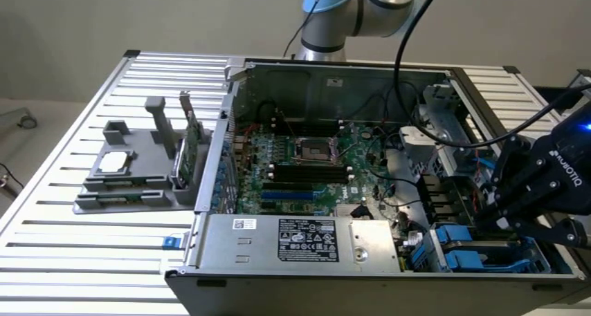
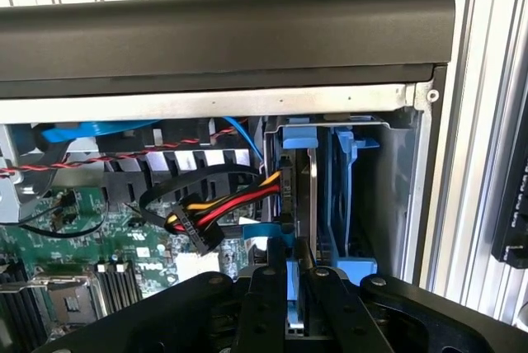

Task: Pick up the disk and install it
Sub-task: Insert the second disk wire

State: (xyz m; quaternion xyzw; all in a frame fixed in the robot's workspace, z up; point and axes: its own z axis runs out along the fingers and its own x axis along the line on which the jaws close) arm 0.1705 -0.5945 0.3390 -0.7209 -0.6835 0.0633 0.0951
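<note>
Gripper sits at the near right corner of the open computer case, fingers narrowed onto the edge of the disk, which stands on edge inside the blue drive bay in that corner. Disk label not visible; only its thin silver edge and blue carrier show, lower part hidden behind the fingers. Power cable bundle with its black connector hangs just beside the bay. Motherboard fills the case floor further in, partly covered by cables. Grey fixture with a green card upright in it rests on the slatted table toward the exterior view's left. Arm base cut off at the far edge.
</note>
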